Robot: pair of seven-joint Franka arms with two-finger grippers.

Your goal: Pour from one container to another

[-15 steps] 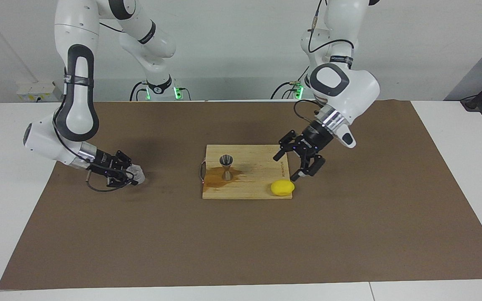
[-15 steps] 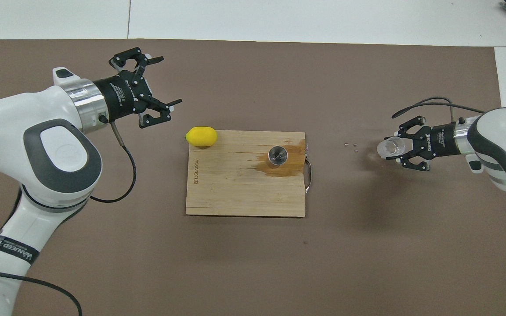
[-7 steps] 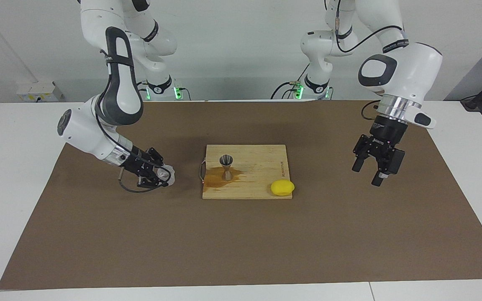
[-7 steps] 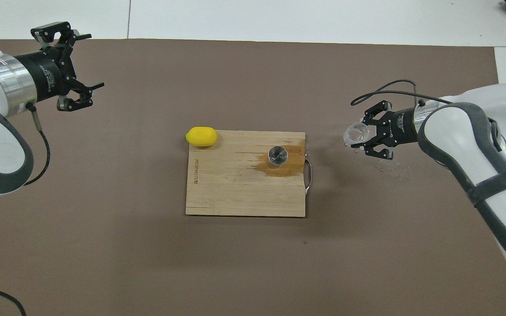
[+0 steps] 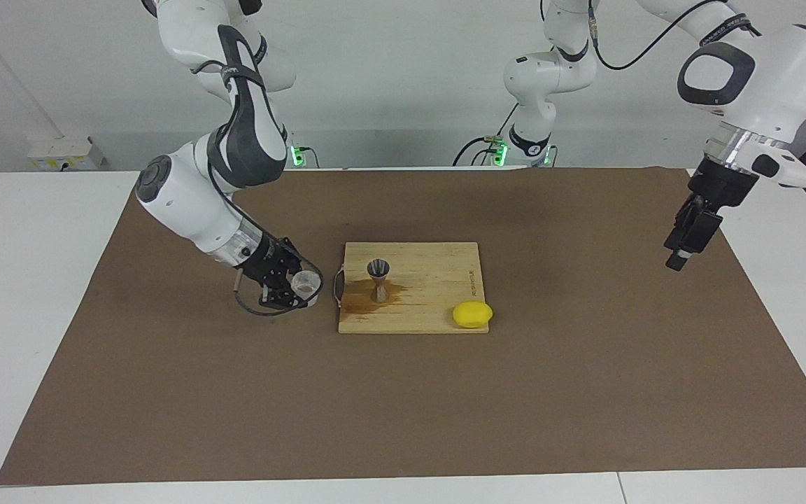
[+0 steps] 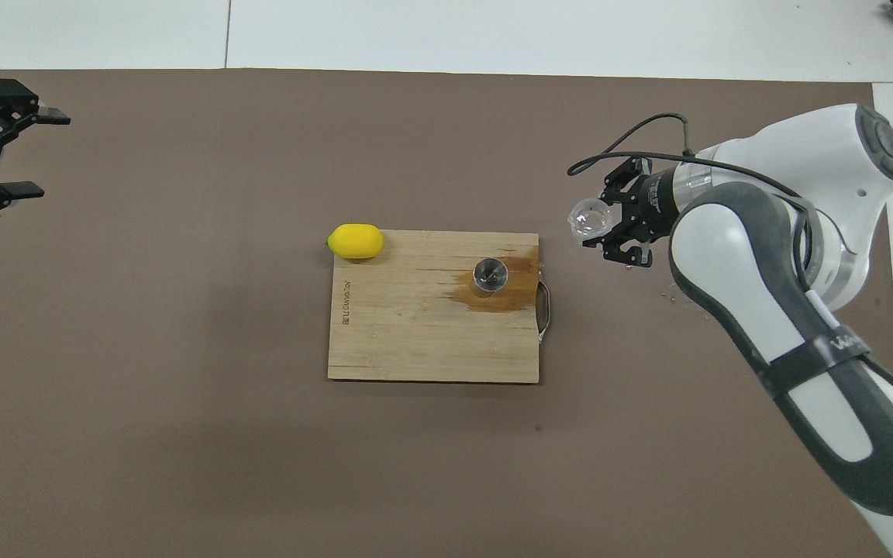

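Note:
The clear glass tumbler [image 5: 304, 283] is held roughly upright in my right gripper [image 5: 294, 288], well above the mat beside the handle end of the wooden board [image 5: 438, 262]. The gripper is shut on it; both also show in the overhead view, the tumbler [image 6: 588, 220] and the gripper [image 6: 608, 229]. The steel jigger [image 5: 378, 278] stands upright on the board in a wet brown stain [image 5: 355, 302]; it shows from above [image 6: 490, 274]. My left gripper [image 5: 681, 246] is open and empty, raised over the mat's edge at the left arm's end [image 6: 5, 153].
A yellow lemon [image 5: 472, 314] lies at the board's corner toward the left arm's end [image 6: 355, 241]. The board has a metal handle [image 6: 545, 310] toward the right arm's end. Small droplets or bits [image 6: 679, 293] lie on the brown mat near it.
My right gripper has carried the tumbler across the mat toward the board's handle end. My left gripper has drawn away from the lemon, up and out toward the left arm's end.

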